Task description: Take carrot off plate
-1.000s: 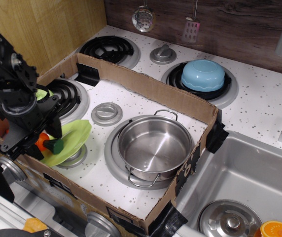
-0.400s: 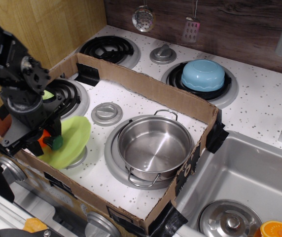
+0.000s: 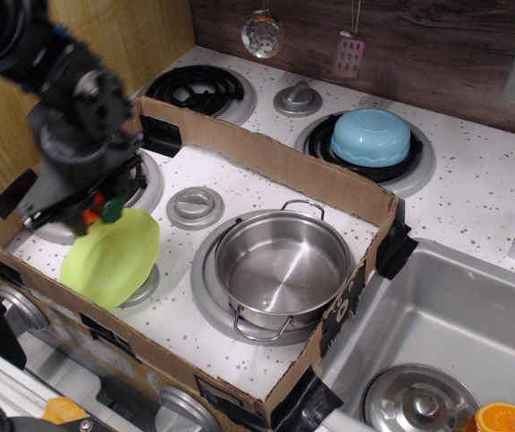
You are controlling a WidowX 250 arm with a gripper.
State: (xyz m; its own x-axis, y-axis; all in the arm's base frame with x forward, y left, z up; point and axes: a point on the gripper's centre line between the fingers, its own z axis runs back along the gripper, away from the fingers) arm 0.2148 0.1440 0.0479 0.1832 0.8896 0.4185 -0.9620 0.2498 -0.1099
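My gripper (image 3: 95,210) is shut on the carrot (image 3: 103,211), whose orange body and dark green stub show between the fingers. It holds the carrot in the air above the far edge of the lime-green plate (image 3: 112,259). The plate lies tilted on a stove knob in front of the front left burner inside the cardboard box, and nothing lies on it. The arm's black body hides most of the carrot and the back left part of the box.
A steel pot (image 3: 282,270) stands on the burner right of the plate. The cardboard box wall (image 3: 266,160) rings the stove area. A light blue bowl (image 3: 371,136) sits upside down on the back right burner. The sink (image 3: 438,333) is at the right, with an orange slice (image 3: 508,419).
My gripper has risen and moved back and right with the carrot, lifting it off the plate. The plate has settled flatter on the stove knob.
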